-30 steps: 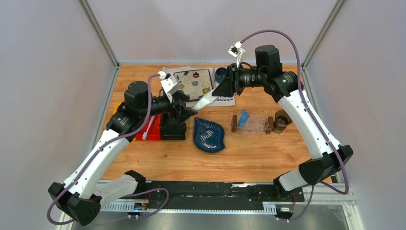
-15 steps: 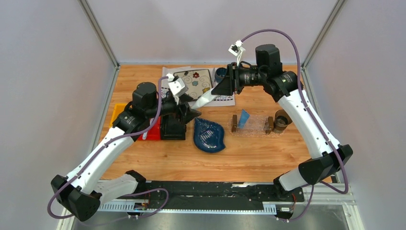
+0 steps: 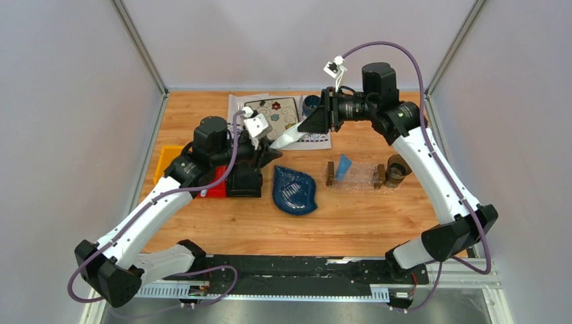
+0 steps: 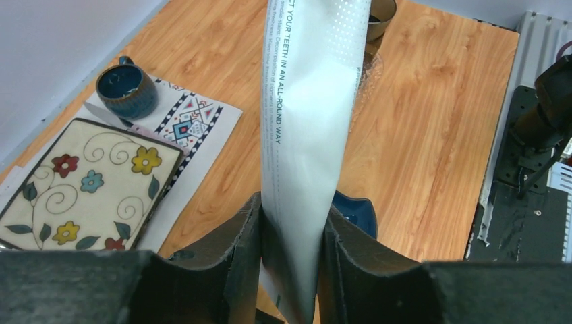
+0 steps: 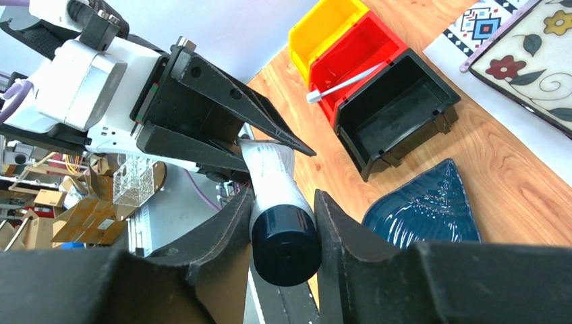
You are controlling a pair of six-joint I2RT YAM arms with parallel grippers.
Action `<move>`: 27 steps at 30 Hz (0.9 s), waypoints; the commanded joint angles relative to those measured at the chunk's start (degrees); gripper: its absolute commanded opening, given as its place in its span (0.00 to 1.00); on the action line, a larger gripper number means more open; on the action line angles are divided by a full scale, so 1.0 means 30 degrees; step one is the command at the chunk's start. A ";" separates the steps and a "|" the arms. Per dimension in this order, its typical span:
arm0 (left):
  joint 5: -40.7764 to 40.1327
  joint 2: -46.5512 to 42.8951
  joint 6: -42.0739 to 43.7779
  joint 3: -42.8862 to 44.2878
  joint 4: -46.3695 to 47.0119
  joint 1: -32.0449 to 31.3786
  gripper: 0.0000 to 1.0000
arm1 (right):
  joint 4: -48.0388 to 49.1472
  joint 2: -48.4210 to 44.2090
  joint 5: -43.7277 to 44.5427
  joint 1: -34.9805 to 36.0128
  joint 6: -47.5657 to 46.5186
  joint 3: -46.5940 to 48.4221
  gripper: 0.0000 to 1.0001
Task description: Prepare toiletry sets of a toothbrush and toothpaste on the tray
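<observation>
Table point(image 3: 378, 223): both arms reach in and meet in mid-air over the left-centre.

Tray point(image 3: 362, 179): right of centre, with a dark wooden block at each short end. The light blue toothpaste tube point(image 3: 344, 166) leans inside it, just beside the left block.

Dark blue leaf dish point(image 3: 295, 190) is just left of the tray. Left of that, in a row: black bin point(image 5: 398, 108), red bin point(image 5: 364, 54), yellow bin point(image 5: 324, 27).

White-grey toothpaste tube point(image 4: 307, 101): off the table, strung between the two grippers and well apart from the tray.

Right gripper point(image 5: 283, 197): jaws partway in, clamped on the tube right at its black cap.

Left gripper point(image 4: 293, 209): jaws drawn in on the flat tail end, both fingers pressed against it. So the tube is gripped at both ends.

Toothbrush point(image 5: 351, 79): lies slantwise across the red bin, far from the tray, neither gripper near it.
</observation>
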 commanded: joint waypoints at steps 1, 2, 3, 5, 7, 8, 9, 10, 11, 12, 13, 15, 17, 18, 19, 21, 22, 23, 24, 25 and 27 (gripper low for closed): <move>0.0150 -0.0099 0.0513 0.0244 0.0101 -0.0040 0.34 | 0.0888 -0.1193 -0.0460 -0.0084 0.0158 -0.0321 0.00; 0.0267 -0.0099 0.0484 0.0244 0.0072 -0.0040 0.24 | 0.0917 -0.1224 -0.0372 -0.0141 0.0128 -0.0410 0.00; 0.0384 -0.0099 0.0484 0.0273 0.0042 -0.0040 0.18 | 0.0801 -0.1282 -0.0255 -0.0142 -0.0162 -0.0527 0.00; 0.0531 -0.0012 0.0396 0.0448 -0.0075 -0.0011 0.02 | 0.0742 -0.1428 0.0155 -0.0142 -0.0398 -0.0789 0.01; 0.0648 0.0047 0.0483 0.0624 -0.0513 -0.0040 0.00 | 0.0566 -0.1574 0.0535 -0.0113 -0.0778 -0.0966 0.04; 0.0794 0.0047 0.0542 0.0770 -0.0631 -0.0040 0.00 | 0.0536 -0.1633 0.0595 -0.0113 -0.0926 -0.1141 0.06; 0.0882 0.0047 0.0571 0.0830 -0.0835 -0.0040 0.00 | 0.0304 -0.1692 0.0712 -0.0113 -0.1101 -0.1172 0.11; 0.0883 0.0047 0.0659 0.0859 -0.0953 -0.0040 0.00 | 0.0215 -0.1838 0.0974 -0.0113 -0.1538 -0.1172 0.14; 0.0883 0.0047 0.0718 0.1005 -0.1099 -0.0040 0.00 | 0.0069 -0.1955 0.1151 -0.0113 -0.1803 -0.1143 0.17; 0.0941 0.0047 0.0863 0.1093 -0.1623 -0.0040 0.00 | -0.0368 -0.2014 0.1326 -0.0113 -0.2096 -0.1114 0.27; 0.1000 0.0076 0.1329 0.1239 -0.1976 -0.0040 0.00 | -0.0546 -0.2189 0.1618 -0.0113 -0.2360 -0.1027 0.34; 0.1468 0.0194 0.2206 0.1708 -0.3289 -0.0040 0.00 | -0.1219 -0.2511 0.2029 -0.0112 -0.3384 -0.0851 0.48; 0.1937 0.0252 0.2970 0.2117 -0.4201 -0.0040 0.00 | -0.1833 -0.2717 0.2528 -0.0113 -0.4406 -0.0733 0.55; 0.2054 0.0253 0.3757 0.2206 -0.5221 -0.0040 0.00 | -0.2069 -0.2921 0.2703 -0.0113 -0.4790 -0.0617 0.61; 0.2200 0.0282 0.4113 0.2294 -0.5753 -0.0040 0.00 | -0.2361 -0.2952 0.3053 -0.0113 -0.5229 -0.0326 0.64; 0.2260 0.0428 0.5223 0.2733 -0.7330 -0.0040 0.00 | -0.3386 -0.3069 0.3290 -0.0113 -0.6664 0.0056 0.71; 0.2173 0.0457 0.5578 0.2909 -0.7863 -0.0040 0.00 | -0.3709 -0.3099 0.3407 -0.0084 -0.7075 0.0493 0.72; 0.2143 0.0603 0.5900 0.3230 -0.8419 -0.0011 0.00 | -0.4466 -0.3099 0.3466 -0.0025 -0.7485 0.0701 0.74; 0.2143 0.0662 0.6600 0.3436 -0.9440 -0.0040 0.00 | -0.4822 -0.3070 0.3496 0.0062 -0.8505 0.0877 0.76; 0.2056 0.0721 0.6868 0.3612 -0.9914 -0.0040 0.00 | -0.5173 -0.3099 0.3757 0.0179 -0.8979 0.1169 0.77; 0.2026 0.0925 0.7685 0.4227 -1.1374 -0.0040 0.00 | -0.6403 -0.3099 0.4459 0.0998 -1.0934 0.1492 0.80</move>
